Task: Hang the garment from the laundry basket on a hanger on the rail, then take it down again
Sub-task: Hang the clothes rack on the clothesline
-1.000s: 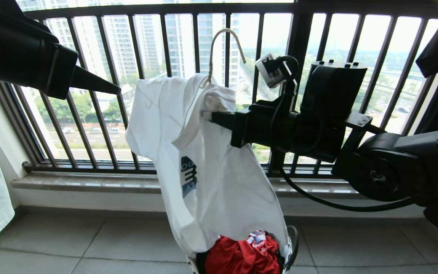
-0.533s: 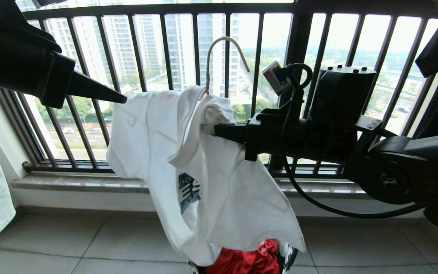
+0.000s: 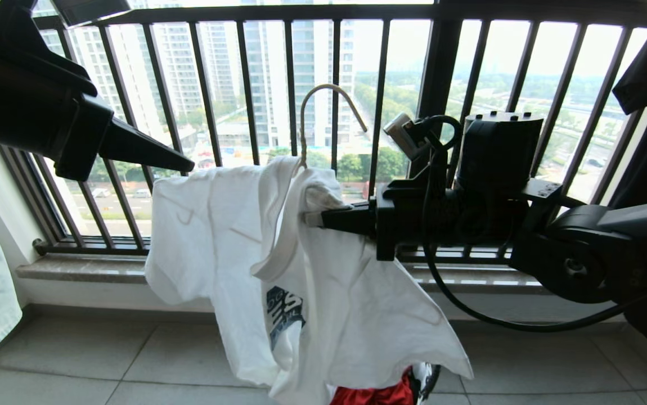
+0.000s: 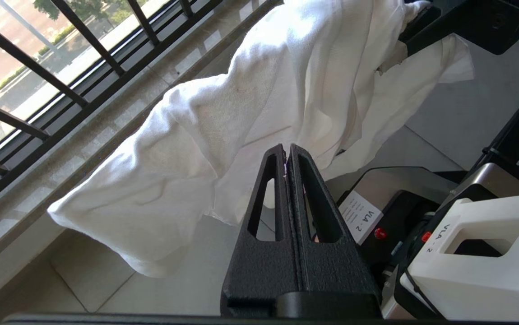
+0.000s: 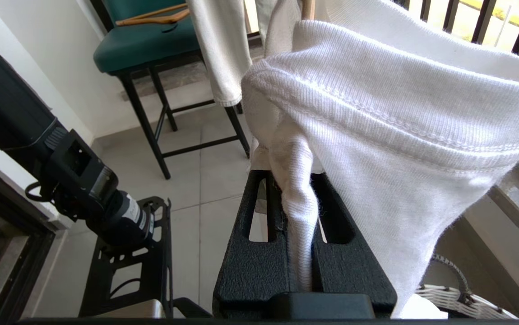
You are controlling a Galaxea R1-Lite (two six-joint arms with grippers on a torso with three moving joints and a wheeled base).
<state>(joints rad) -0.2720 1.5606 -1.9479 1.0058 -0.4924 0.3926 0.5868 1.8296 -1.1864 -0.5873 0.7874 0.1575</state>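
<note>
Pale tiled floor [image 3: 132,360] under the white woven laundry basket [image 3: 429,378] of red cloth [image 3: 377,395]

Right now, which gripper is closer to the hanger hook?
Right. The right gripper is shut on the T-shirt fabric just below the base of the hanger neck. The left gripper is shut and empty, off to the left of the shirt, touching nothing.

Open air lies between the left tool [image 3: 188,167] and the hanger [image 3: 329,107] hook. Behind both, the black window railing [image 3: 250,84] blocks any reach outward. The garment [image 3: 301,281], pinched by the right tool [image 3: 309,218], hangs in front of the laundry basket [image 3: 427,379], hiding part of it.
</note>
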